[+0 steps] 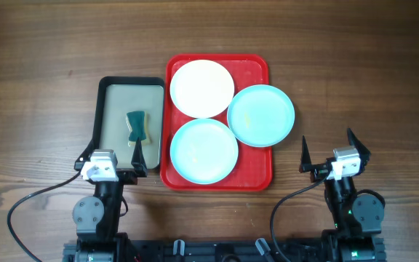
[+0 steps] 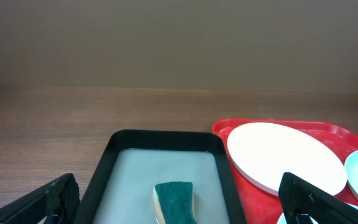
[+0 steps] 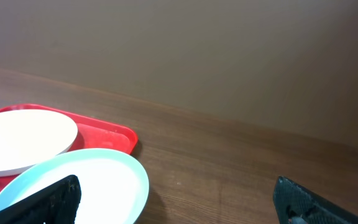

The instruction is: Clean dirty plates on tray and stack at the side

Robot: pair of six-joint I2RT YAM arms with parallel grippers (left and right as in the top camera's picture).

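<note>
The red tray (image 1: 257, 171) lies mid-table with three plates on it. The white plate (image 1: 201, 88) is at its far left. One pale blue plate (image 1: 204, 151) is at its near left. The other pale blue plate (image 1: 260, 115) overhangs the tray's right rim. My left gripper (image 1: 117, 151) is open and empty over the near end of the small black-rimmed tray. My right gripper (image 1: 330, 151) is open and empty over bare table, right of the red tray. The white plate (image 2: 284, 155) and red tray (image 2: 253, 193) show in the left wrist view; a blue plate (image 3: 86, 180) shows in the right wrist view.
A black-rimmed beige tray (image 1: 108, 109) sits left of the red tray and holds a green and yellow sponge (image 1: 138, 125), which also shows in the left wrist view (image 2: 176, 200). Bare wooden table surrounds both trays. Cables run by the arm bases at the near edge.
</note>
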